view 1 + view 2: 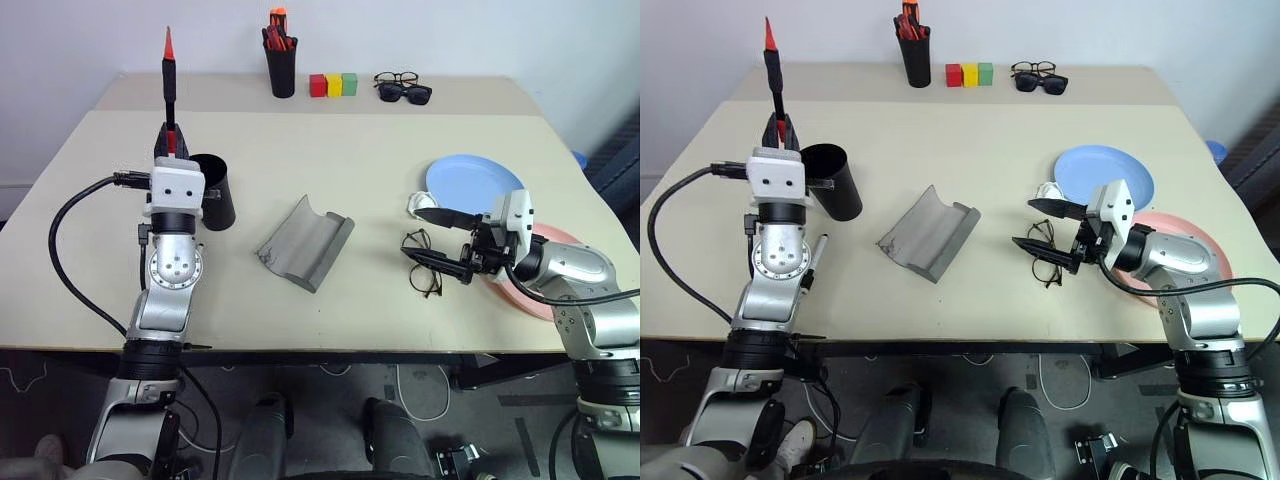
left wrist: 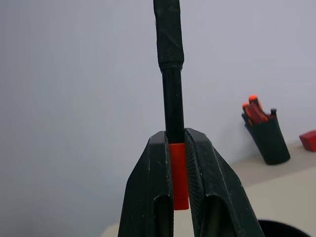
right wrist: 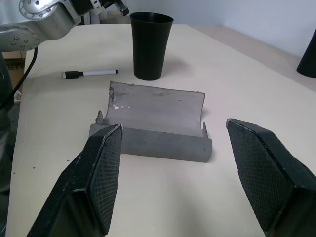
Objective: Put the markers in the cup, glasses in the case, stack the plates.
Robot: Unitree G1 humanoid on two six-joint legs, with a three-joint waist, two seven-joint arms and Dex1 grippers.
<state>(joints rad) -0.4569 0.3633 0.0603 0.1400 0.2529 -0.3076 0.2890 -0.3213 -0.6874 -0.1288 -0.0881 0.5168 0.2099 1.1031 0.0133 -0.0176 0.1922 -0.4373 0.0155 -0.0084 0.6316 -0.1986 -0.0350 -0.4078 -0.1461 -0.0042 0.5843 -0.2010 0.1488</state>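
My left gripper [image 2: 176, 136] is shut on a black-and-red marker [image 1: 168, 90], which it holds upright beside the black cup [image 1: 215, 190], above the rim height. A second marker [image 3: 89, 73], white with a dark cap, lies on the table near the cup. The grey case [image 1: 305, 243] lies open at mid-table. Black wire-frame glasses [image 1: 422, 262] rest on the table to its right. Just over them my right gripper [image 1: 415, 233] stands open with nothing between its fingers. The blue plate [image 1: 470, 182] sits behind that gripper. The pink plate [image 1: 1185, 235] lies partly under the right arm.
At the table's far edge stand a black pen holder [image 1: 281, 62] with red and orange pens, three coloured blocks [image 1: 333, 84], and sunglasses with another pair of spectacles [image 1: 403, 88]. A small white object [image 1: 417, 203] lies by the blue plate.
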